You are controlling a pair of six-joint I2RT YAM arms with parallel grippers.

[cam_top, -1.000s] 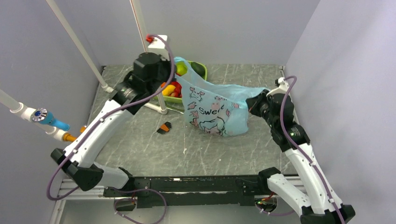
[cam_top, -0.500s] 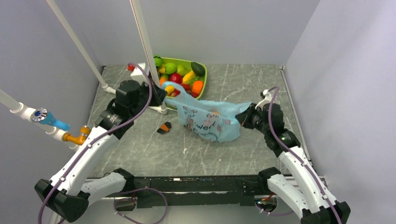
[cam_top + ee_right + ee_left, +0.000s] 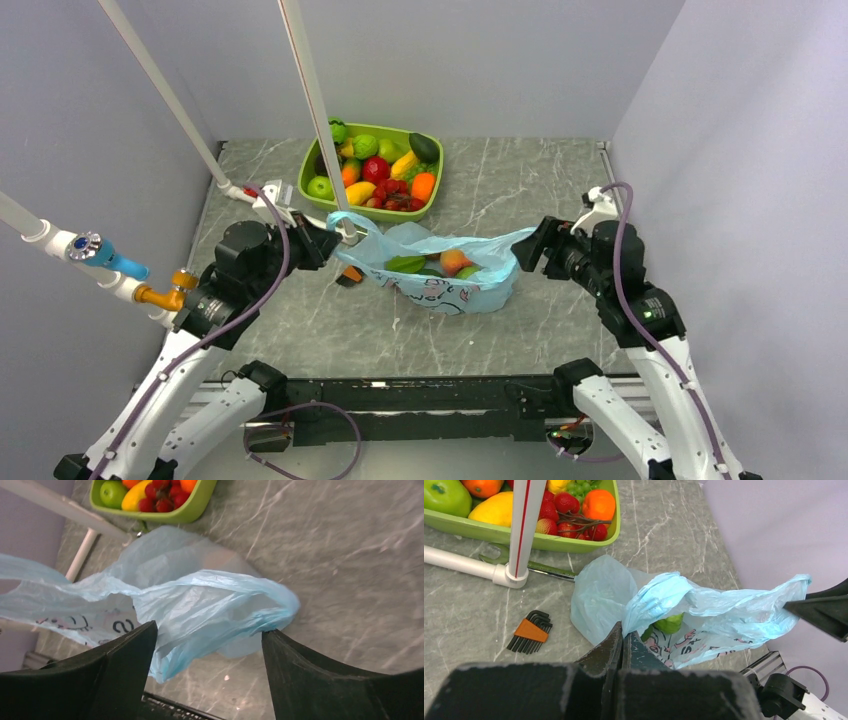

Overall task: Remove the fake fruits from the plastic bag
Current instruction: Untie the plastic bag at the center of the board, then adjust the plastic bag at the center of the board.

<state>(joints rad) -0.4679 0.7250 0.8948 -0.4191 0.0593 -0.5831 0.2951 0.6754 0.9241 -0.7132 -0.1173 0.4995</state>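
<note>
Between my two hands the thin light blue plastic bag (image 3: 440,292) is slumped on the grey marbled table (image 3: 330,325), with its mouth sagging open toward the overhead cam.

Left hand (image 3: 330,243) is pressed together on one end of the bag. On the left wrist cam (image 3: 621,639) you can see crumpled blue film coming straight out from between the fingertips, so that's a proper pinch.

Right hand (image 3: 528,252) is a different story. On its own cam (image 3: 207,630) the two black fingers (image 3: 310,675) are spread wide, and the other end of the bag just sits bunched in the gap. The film may be brushing one fingertip, can't really tell, but nothing is squeezing it.

Fruits are all inside the bag. Overhead I can make out a pink-orange plastic peach (image 3: 455,262), a bit closer to the right hand, and a glossy green oval fruit (image 3: 405,264) closer to the left one. There's also another green bit right beside the peach. On the left wrist cam a green piece (image 3: 669,624) peeks out from under a fold just past the fingertips.

Other stuff:
- The lime-green rigid tray (image 3: 372,212) full of toy fruit sits beyond the left hand, close to the bag. It doesn't look like it's touching.
- A white pipe post (image 3: 312,110) stands right by the left fingertips.
- A small set of black hex keys in an orange holder (image 3: 530,632) lies flat on the table just beside the left hand, next to the bag's edge.
</note>
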